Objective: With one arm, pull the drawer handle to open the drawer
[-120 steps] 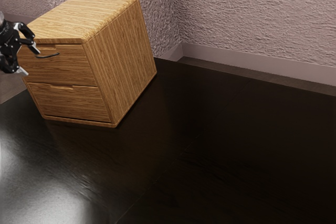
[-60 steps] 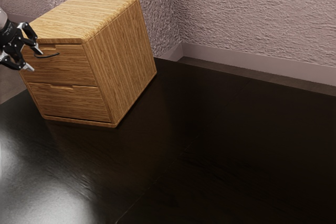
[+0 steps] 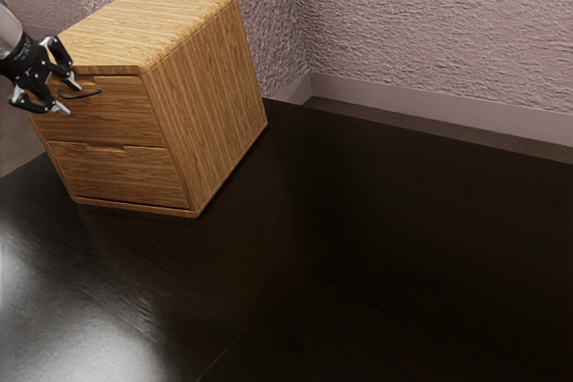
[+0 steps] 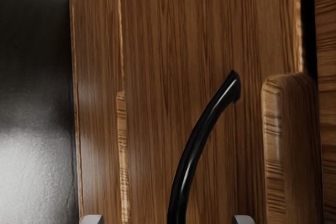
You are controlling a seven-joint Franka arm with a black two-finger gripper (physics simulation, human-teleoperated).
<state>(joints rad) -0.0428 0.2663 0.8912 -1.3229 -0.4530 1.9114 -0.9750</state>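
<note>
The pincer [image 3: 65, 89] is released, its two fingers spread and set either side of the near end of the drawer handle [image 3: 82, 93]. In the wrist view the black, bowed handle [image 4: 202, 140] runs straight ahead of the hand between the two fingertips [image 4: 92, 219], with clear wood showing on both sides of it, so nothing is gripped yet. The spread makes sense: the fingers need room to pass over the bar before they close on it.

The handle sits on the top drawer [image 3: 107, 114] of the wooden cabinet [image 3: 197, 87], directly in front of the pincer. The drawer front looks flush with the cabinet face, so I judge it shut. The lower drawer [image 3: 121, 172] lies below the pincer and plays no part. The cabinet stands on the dark glossy desk [image 3: 358, 266].

The hand meets the drawer face head-on, which suits a straight pull backwards along the drawer's travel. The likely next step is clenching on the bar; a grip so near its end might slip off.
</note>
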